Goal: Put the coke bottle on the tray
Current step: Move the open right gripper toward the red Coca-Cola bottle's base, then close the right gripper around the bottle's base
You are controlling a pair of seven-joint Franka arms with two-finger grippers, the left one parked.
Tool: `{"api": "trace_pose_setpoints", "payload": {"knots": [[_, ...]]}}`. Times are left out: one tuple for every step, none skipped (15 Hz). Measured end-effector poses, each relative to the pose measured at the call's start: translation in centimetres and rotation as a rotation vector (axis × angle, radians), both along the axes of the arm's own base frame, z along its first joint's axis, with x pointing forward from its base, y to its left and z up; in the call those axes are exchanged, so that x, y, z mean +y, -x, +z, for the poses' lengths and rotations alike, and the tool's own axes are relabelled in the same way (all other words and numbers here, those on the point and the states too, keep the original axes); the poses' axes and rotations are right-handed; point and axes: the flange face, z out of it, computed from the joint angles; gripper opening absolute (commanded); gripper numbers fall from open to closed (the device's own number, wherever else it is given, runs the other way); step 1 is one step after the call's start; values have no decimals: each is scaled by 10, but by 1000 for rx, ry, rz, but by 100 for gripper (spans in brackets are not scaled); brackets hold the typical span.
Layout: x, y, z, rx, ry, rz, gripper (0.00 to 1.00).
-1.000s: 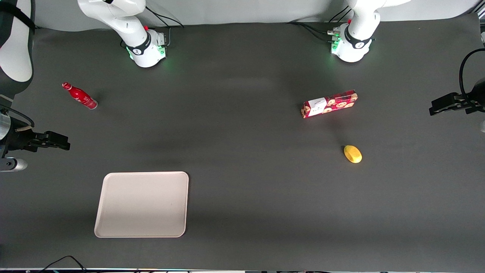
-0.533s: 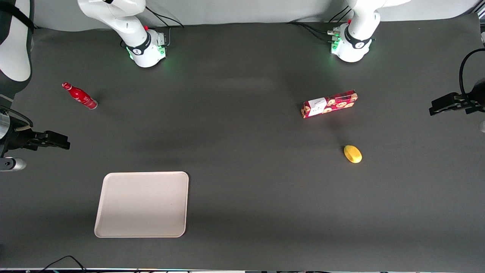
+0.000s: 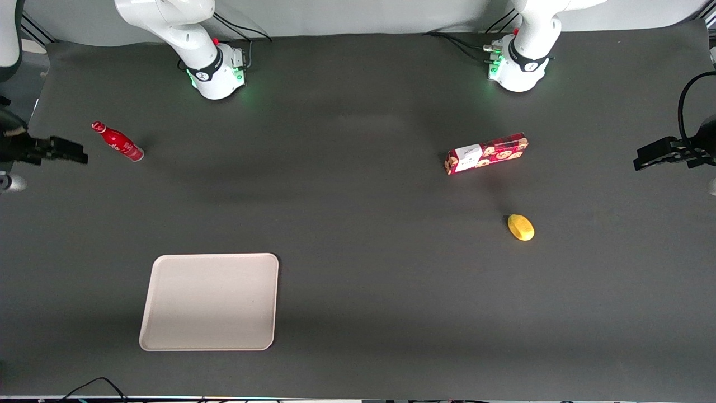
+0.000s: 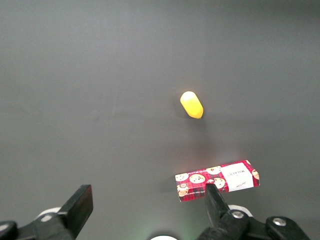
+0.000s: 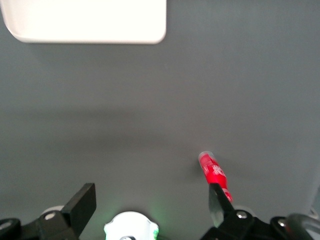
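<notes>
The small slim red coke bottle with a red cap (image 3: 117,142) stands upright on the dark grey bench (image 3: 358,224), well apart from the large flat pale beige-pink tray (image 3: 210,301), which sits nearer the front camera; the right arm's black gripper (image 5: 150,200) hangs near the bottle's cap end, jaws spread wide and holding nothing.

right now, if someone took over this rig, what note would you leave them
Gripper: open, empty, hanging above the table beside the coke bottle, not touching it.
Coke bottle: on the table at the working arm's end, standing upright.
Tray: bare, nearer the front camera than the bottle.
Cookie box and yellow object lie toward the parked arm's end, not part of the job.
Done: nothing yet.
Left: grasp the bottle, carry it to the tray, release.
</notes>
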Motion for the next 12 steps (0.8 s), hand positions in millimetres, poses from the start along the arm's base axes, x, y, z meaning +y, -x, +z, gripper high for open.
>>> {"api": "trace_pose_setpoints", "payload": {"knots": [[-14, 22, -10, 9, 7, 11, 100], [-33, 45, -24, 13, 15, 19, 100], [-55, 69, -42, 11, 18, 24, 100], [-78, 94, -62, 9, 17, 28, 100], [-99, 118, -84, 5, 5, 27, 100], [-119, 140, -107, -2, -16, 26, 100], [-133, 158, -128, -13, -38, 26, 100], [-144, 172, -146, -23, -55, 22, 100], [-152, 182, -162, -31, -65, 17, 100], [-158, 191, -175, -37, -71, 14, 100], [-164, 198, -187, -45, -75, 14, 100], [-169, 204, -197, -52, -77, 13, 100]]}}
